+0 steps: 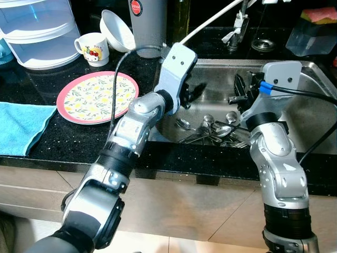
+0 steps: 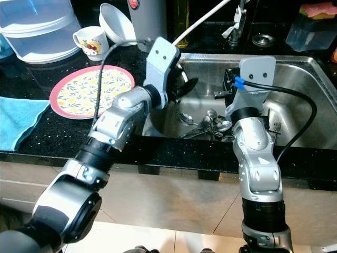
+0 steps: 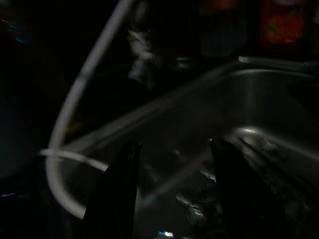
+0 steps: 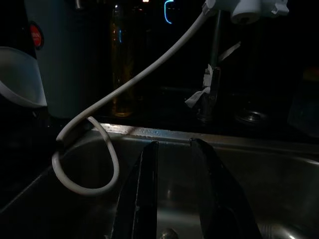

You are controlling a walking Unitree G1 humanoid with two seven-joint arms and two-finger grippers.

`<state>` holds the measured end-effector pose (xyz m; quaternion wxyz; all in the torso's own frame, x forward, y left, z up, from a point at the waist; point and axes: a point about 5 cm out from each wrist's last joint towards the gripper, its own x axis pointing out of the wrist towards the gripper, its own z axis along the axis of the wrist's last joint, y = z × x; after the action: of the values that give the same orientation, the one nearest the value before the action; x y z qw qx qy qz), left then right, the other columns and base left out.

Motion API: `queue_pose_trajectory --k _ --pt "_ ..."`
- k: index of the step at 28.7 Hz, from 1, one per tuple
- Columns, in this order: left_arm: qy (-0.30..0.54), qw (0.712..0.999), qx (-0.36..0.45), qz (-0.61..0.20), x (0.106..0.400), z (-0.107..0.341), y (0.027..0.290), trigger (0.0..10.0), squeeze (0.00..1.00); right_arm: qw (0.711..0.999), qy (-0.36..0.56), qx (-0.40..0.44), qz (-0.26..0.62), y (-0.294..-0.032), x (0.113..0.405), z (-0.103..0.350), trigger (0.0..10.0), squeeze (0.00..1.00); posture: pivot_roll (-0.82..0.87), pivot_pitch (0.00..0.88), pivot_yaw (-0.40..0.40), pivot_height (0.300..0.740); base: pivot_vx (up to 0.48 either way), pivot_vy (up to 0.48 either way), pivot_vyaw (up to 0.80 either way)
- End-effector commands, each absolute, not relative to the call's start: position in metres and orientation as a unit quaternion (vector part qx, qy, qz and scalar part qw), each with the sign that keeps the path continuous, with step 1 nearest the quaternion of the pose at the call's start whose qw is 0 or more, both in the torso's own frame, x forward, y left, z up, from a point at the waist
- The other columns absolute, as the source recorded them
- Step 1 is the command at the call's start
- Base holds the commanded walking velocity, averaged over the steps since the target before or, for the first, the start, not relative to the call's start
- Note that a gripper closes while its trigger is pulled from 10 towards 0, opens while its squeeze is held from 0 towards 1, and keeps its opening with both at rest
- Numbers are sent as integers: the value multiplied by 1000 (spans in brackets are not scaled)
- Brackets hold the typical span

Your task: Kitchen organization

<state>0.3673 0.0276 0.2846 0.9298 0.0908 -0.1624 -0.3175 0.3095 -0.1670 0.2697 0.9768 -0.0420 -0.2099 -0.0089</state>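
Over the stainless steel sink basin (image 1: 295,113), left gripper (image 1: 190,90) is spread wide, right gripper (image 4: 175,199) narrow, both empty. Below them lies the heap of loose metal spoons and forks (image 1: 213,132), likely the pickup target. Flowered pink-rimmed plate (image 1: 97,97) waits on the black counter left of the left gripper.

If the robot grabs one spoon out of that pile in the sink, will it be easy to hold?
Probably not. The spoons look like shiny metal, so likely slippery between the fingers. They lie tangled with forks in the sink, so lifting one may drag or clatter the others. A spoon should stay stiff, not bend.
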Motion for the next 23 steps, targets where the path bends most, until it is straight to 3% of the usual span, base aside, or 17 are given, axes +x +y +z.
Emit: queue_pose_trajectory --k 1,4,8,9,13,17,23 --pt "-166 948 95 -252 371 284 38 10000 0 973 -230 -32 -14 -168 305 275 10000 0 12 115 84 740 0 0 0" --pt "-136 971 101 -170 383 280 55 10000 0 972 -234 -30 -17 -169 305 277 10000 0 13 116 82 740 0 0 0" --pt "-108 979 138 -107 390 278 70 10000 0 971 -237 -30 -16 -169 306 279 10000 0 15 118 83 740 0 0 0" --pt "-125 969 196 -84 391 284 76 10000 0 971 -238 -30 -16 -169 306 279 10000 0 18 122 85 740 0 0 0" --pt "-134 961 229 -77 390 286 79 10000 0 971 -238 -30 -17 -169 306 279 10000 0 19 121 83 740 0 0 0" --pt "-110 940 317 -62 396 285 88 10000 0 971 -238 -30 -16 -170 307 280 10000 0 20 121 80 740 0 0 0" --pt "-79 926 362 -69 403 283 100 10000 0 970 -240 -32 -13 -170 308 281 10000 0 25 120 81 740 0 0 0"
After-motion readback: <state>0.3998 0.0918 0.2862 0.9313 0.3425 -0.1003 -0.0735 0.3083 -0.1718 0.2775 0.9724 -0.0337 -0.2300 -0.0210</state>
